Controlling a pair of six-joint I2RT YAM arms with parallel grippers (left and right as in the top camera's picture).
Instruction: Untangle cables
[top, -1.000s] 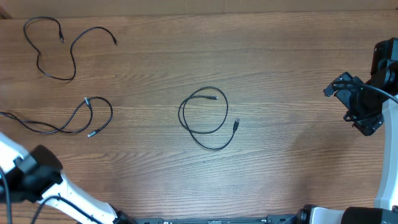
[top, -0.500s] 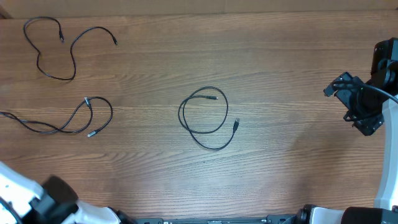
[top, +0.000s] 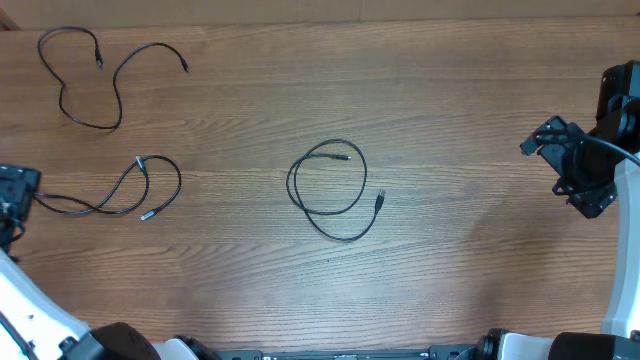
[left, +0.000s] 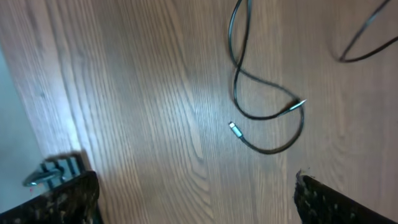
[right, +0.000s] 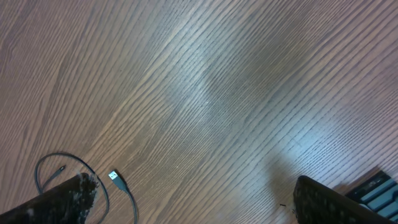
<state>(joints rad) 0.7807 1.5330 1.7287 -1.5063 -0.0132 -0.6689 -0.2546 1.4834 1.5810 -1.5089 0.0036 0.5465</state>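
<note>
Three thin black cables lie apart on the wooden table (top: 470, 110). One snakes at the far left corner (top: 92, 124). One loops at the left (top: 178, 183); it also shows in the left wrist view (left: 236, 93). One forms a coil at the centre (top: 297, 203); its plug shows in the right wrist view (right: 115, 177). My left gripper (top: 12, 205) is open and empty at the left edge, beside the left cable's end. My right gripper (top: 575, 175) is open and empty at the right edge, far from the cables.
The table's left edge (left: 59, 93) shows in the left wrist view, with grey floor beyond it. The left arm's white link (top: 25, 310) rises at the bottom left corner. The right arm's white link runs along the right edge.
The left gripper has come into view from beyond the left edge; it now sits beside the left cable's end. The right arm and the cables have not moved.
</note>
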